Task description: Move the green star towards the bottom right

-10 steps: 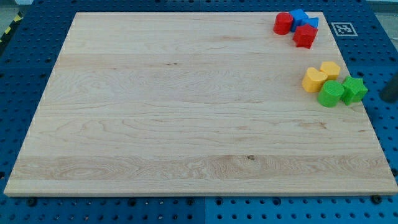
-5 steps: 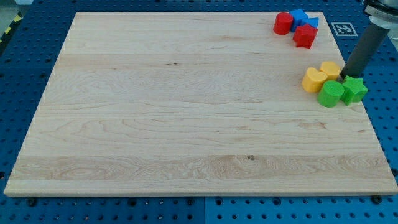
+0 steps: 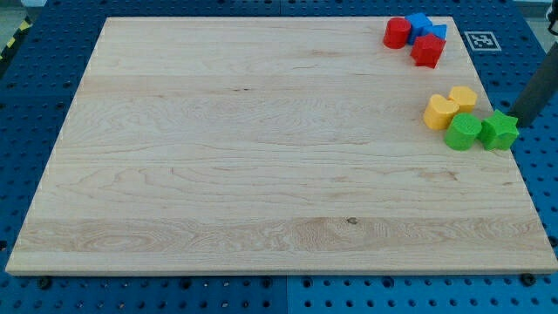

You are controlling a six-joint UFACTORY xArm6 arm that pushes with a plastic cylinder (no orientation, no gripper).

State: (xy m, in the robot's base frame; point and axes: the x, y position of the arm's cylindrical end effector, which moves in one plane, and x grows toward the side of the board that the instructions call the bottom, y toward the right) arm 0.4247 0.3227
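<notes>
The green star (image 3: 500,129) lies near the board's right edge, about a third of the way down. A green round block (image 3: 463,131) touches its left side. My tip (image 3: 516,116) is at the star's upper right corner, touching or nearly touching it; the dark rod rises from there toward the view's top right.
Two yellow blocks, a heart (image 3: 441,112) and another (image 3: 464,97), sit just above left of the green pair. A red cylinder (image 3: 397,32), a blue block (image 3: 422,23) and a red star-like block (image 3: 428,50) cluster at the top right. A marker tag (image 3: 480,40) lies beside the wooden board (image 3: 261,148).
My rod swung from the right edge to above the star, then to its upper right. The green star has shifted slightly to the right and down.
</notes>
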